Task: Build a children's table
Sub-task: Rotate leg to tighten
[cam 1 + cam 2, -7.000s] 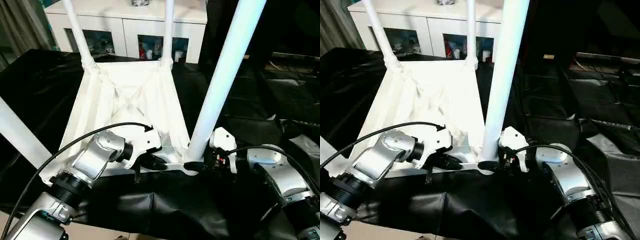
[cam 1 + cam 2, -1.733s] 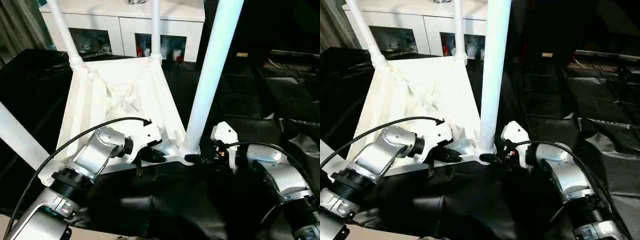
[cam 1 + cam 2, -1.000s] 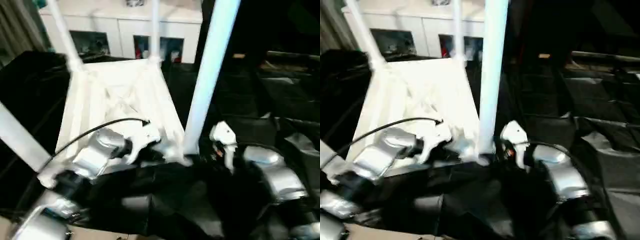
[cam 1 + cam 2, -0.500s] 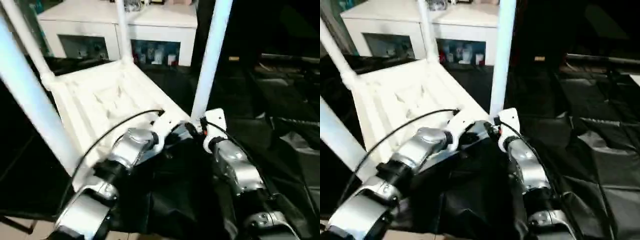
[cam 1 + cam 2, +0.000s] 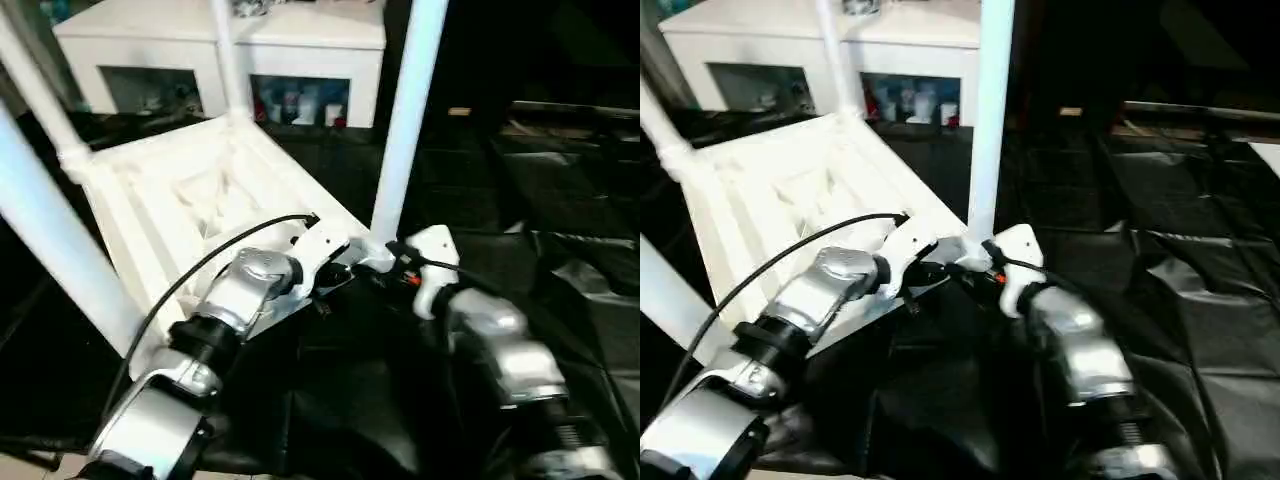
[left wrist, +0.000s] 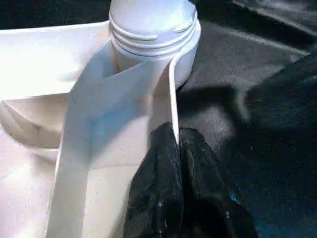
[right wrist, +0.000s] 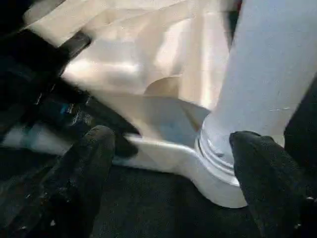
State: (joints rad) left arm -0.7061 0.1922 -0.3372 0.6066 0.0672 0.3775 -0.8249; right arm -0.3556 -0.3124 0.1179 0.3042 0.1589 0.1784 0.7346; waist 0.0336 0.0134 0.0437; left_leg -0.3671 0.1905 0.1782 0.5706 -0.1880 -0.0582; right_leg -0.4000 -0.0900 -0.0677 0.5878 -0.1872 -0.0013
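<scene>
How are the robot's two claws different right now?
The left claw is pinched shut on the thin edge of the tabletop; the right claw is spread wide open, holding nothing. The left claw grips the rim beside the corner socket; the right claw's fingers stand apart on either side of the leg base there. Both have black fingers.

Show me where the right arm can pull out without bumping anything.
Free: the black cloth right of the near leg, out to the dark folds. Crowded: the corner socket, where the left gripper pinches the tabletop rim and the right gripper straddles the leg base.
</scene>
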